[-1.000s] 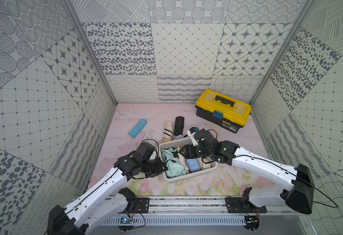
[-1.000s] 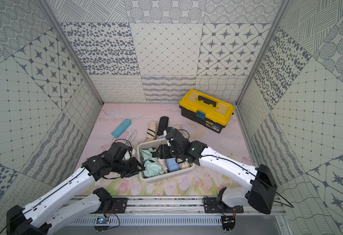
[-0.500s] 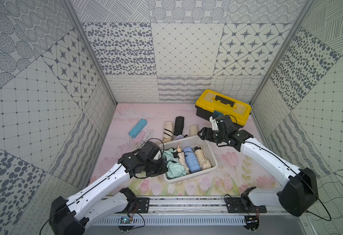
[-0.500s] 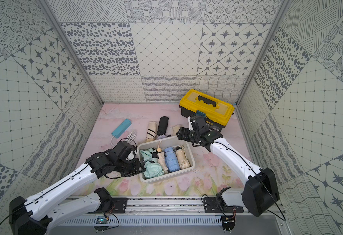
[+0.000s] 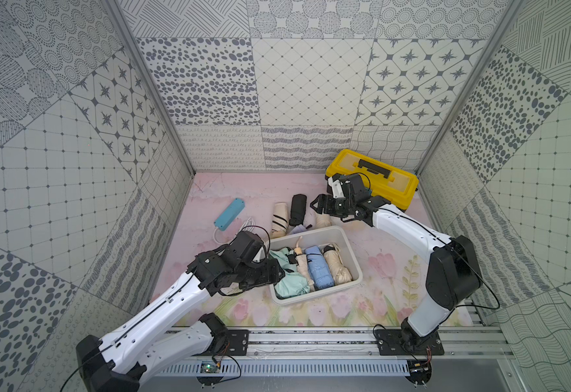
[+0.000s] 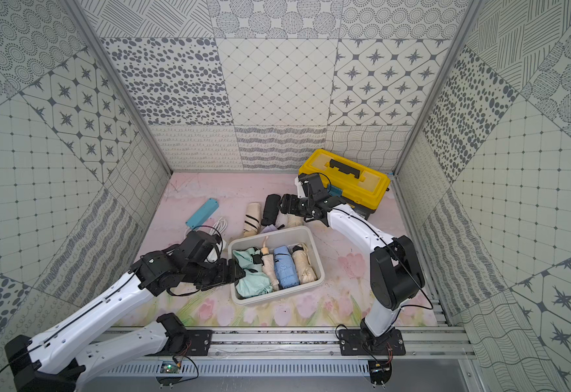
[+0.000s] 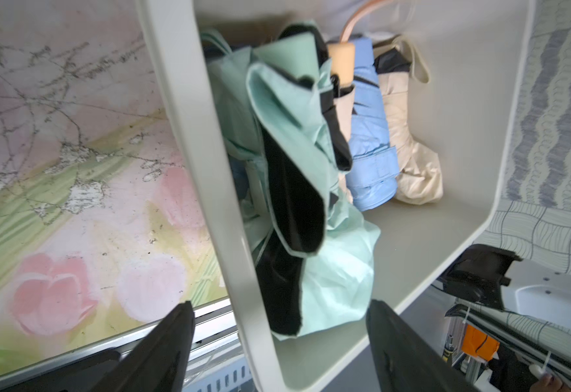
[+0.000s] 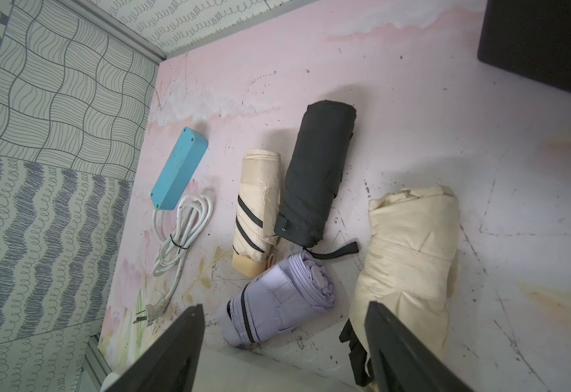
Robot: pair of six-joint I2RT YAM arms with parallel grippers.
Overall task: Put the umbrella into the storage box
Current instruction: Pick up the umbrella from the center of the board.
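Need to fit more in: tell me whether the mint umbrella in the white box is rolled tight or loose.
Loose: the mint umbrella is not rolled; its fabric flaps open with the black lining showing, inside the storage box.

The right pincer (image 5: 315, 204) is no longer over the storage box (image 5: 318, 293). It now hovers, jaws apart, above the cream umbrella (image 8: 413, 244) behind it. The blue umbrella (image 5: 318, 268) lies uncovered inside. The left pincer (image 7: 280, 303) now stands open astride the box rim.

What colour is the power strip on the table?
The power strip is light blue, with a white cord; the right wrist view shows it best.
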